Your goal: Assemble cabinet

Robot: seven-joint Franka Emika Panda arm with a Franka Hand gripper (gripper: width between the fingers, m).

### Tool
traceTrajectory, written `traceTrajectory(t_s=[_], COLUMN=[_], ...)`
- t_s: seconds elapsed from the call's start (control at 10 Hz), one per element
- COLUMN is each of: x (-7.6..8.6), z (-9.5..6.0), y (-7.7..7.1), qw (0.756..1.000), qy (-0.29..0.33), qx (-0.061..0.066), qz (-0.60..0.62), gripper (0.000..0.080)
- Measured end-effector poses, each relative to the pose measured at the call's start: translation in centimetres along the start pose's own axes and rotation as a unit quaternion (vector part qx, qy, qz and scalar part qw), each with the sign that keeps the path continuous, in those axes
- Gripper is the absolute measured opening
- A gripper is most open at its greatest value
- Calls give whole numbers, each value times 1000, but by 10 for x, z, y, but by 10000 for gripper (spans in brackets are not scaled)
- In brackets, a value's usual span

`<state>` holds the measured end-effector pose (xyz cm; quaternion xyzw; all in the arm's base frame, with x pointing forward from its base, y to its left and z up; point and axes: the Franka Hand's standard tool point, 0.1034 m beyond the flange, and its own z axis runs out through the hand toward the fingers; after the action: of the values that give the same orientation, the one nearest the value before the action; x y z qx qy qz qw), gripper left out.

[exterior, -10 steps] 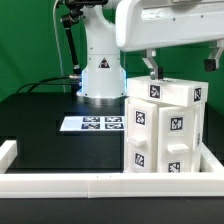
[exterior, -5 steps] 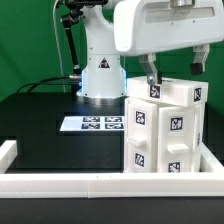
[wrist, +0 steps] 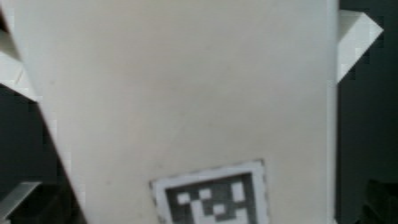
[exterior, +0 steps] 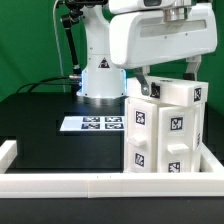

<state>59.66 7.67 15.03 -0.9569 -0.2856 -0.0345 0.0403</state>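
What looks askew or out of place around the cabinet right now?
The cabinet's top block sits twisted on its body. The cabinet stands upright against the white rail at the exterior view's right, its tagged faces intact. The gripper hangs right over its top, and the marker board lies flat on the table.

My arm: lower than a second ago, its housing now hiding more of the base behind.
My fingers [exterior: 143, 82]: dropped to the cabinet [exterior: 166, 130] top edge.

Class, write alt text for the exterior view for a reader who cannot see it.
A white robot arm's gripper hangs over the top of the cabinet, a tall white tagged box on a black table. The marker board lies flat beside it.
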Motion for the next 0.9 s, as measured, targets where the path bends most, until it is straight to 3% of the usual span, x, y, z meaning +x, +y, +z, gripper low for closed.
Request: traceTrajectory(t_s=[0.1, 0.2, 0.5, 0.9], x=[0, 0, 0, 1], z=[0, 0, 0, 0], y=[0, 0, 0, 0], qw=[1000, 1000, 1000, 982], qy=[0, 0, 0, 1], qx=[0, 0, 0, 1], qz=[0, 0, 16, 187], gripper=[648, 559, 560, 560])
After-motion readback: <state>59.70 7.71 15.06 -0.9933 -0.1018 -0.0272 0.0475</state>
